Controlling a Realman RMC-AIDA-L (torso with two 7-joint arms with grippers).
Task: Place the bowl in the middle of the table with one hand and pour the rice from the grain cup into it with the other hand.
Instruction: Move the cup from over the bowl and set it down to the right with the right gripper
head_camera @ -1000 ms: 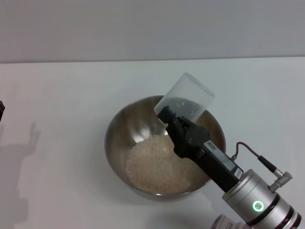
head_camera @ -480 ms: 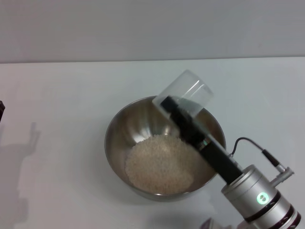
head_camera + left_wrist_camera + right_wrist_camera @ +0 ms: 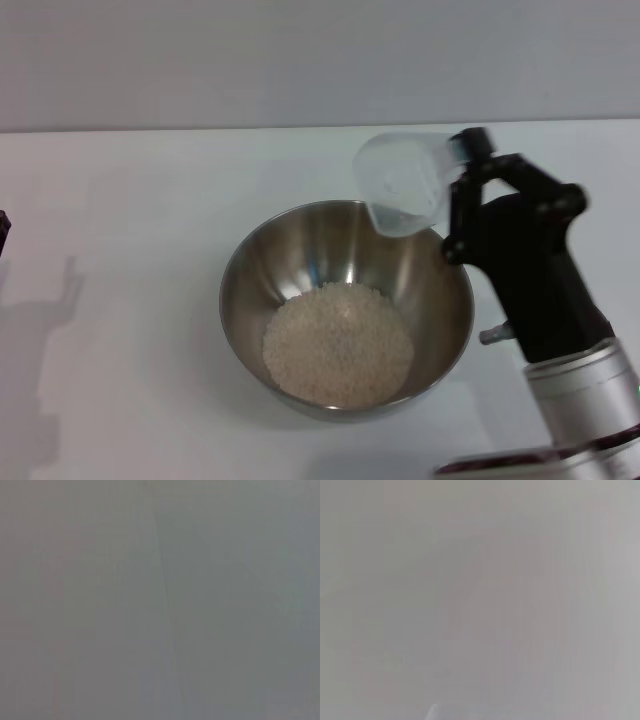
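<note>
Your right end effector (image 3: 462,190) is clamped on the grain cup (image 3: 403,184), holding it tipped on its side in the air above the bowl's (image 3: 250,270) rim at about 1 o'clock. No grains show inside the cup. The rice (image 3: 338,342) lies heaped in the bottom of the bowl, which sits near the middle of the white surface (image 3: 130,220). Only a dark sliver shows at the surface's 9 o'clock edge. Both wrist views show nothing you can make out.
</note>
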